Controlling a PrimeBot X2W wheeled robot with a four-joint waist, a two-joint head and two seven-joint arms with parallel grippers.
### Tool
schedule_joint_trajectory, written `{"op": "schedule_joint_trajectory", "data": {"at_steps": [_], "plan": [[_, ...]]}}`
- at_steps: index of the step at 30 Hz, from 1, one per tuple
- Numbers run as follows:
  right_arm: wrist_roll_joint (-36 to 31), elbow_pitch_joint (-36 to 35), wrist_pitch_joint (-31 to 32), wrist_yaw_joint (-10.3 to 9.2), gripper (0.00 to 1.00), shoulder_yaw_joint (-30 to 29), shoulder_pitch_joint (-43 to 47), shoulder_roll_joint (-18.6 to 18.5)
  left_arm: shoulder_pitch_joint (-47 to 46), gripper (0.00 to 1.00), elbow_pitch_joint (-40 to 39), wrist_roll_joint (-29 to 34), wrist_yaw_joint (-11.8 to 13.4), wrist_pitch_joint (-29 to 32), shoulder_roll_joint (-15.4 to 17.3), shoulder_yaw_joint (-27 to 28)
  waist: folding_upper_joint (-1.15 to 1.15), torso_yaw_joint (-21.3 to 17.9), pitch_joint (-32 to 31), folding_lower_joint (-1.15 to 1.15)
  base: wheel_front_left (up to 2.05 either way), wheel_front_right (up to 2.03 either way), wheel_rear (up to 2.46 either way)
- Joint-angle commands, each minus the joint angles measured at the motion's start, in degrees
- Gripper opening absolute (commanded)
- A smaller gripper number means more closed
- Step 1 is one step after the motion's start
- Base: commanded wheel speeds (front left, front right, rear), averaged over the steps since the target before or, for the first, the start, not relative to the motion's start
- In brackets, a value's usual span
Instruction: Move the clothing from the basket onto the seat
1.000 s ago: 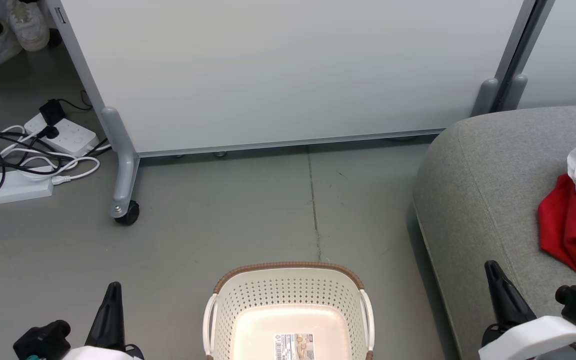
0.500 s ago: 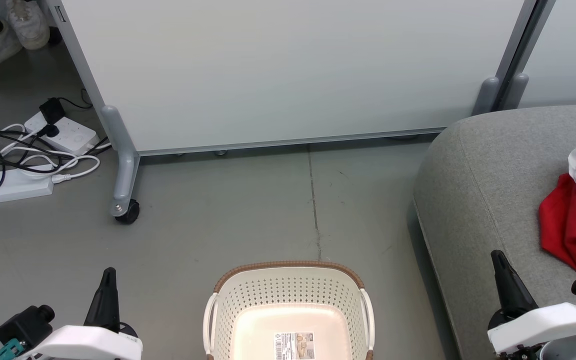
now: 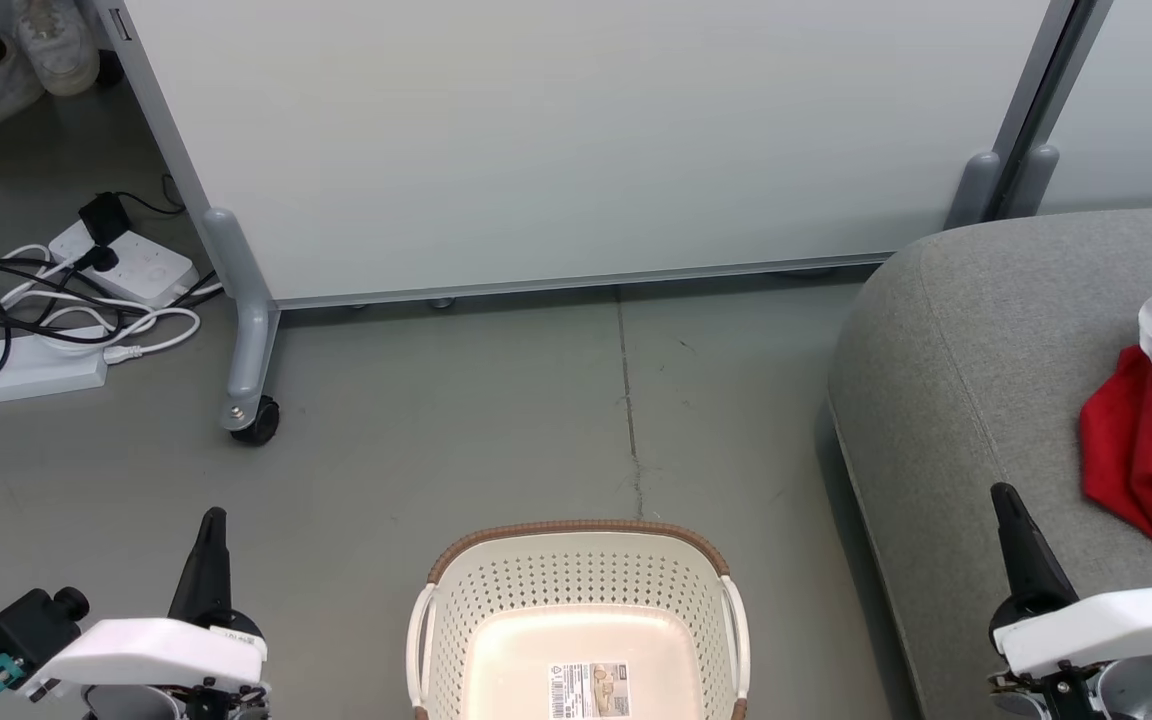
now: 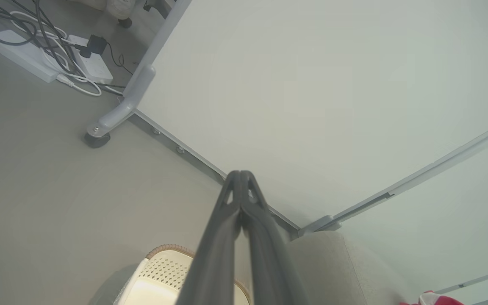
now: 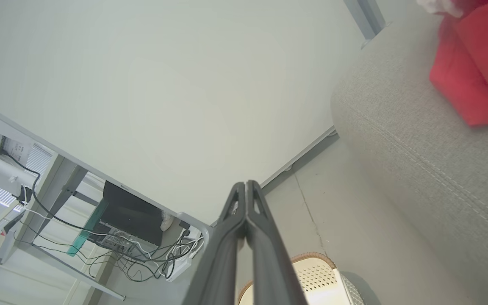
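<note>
The pale grey partition panel (image 3: 576, 140) stands across the far side of the grey floor (image 3: 436, 430). On my right is the seat (image 3: 976, 330), a big grey upholstered sofa with a rounded corner and a stitched seam, which runs off the edge of the head view. The basket (image 3: 576, 530) sits on the floor low and centre. It is cream, with perforated walls, a brown woven-look rim and white side handles, and a barcode label (image 3: 588, 692) lies on its bottom. The clothing (image 3: 1146, 450) lies crumpled on the seat at the far right, bright red with a white panel and a bit of striped trim.

My left gripper (image 3: 212, 520) hangs above the floor left of the basket, fingers pressed together and holding nothing. My right gripper (image 3: 1004, 495) shows against the seat's near side, near the clothing but apart from it, fingers together and empty.
</note>
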Motion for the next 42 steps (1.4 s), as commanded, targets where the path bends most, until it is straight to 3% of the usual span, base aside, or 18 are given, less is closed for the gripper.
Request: {"op": "schedule_joint_trajectory", "data": {"at_steps": [1, 42], "plan": [[2.04, -0.13, 0.21, 0.02, 0.00, -0.40, -1.77, -0.32, -2.17, 0.00, -0.26, -1.88, -0.56, 0.48, 0.32, 0.58, 0.00, 0.01, 0.02, 0.00, 0.00, 0.00, 0.00], [25.61, 5.75, 0.69, 0.06, 0.00, -2.27, -7.02, -0.28, -9.44, 0.00, 4.19, -23.56, -2.95, 7.97, -0.97, 4.22, 0.00, 0.18, 0.52, 0.00, 0.00, 0.00, 0.00]]}}
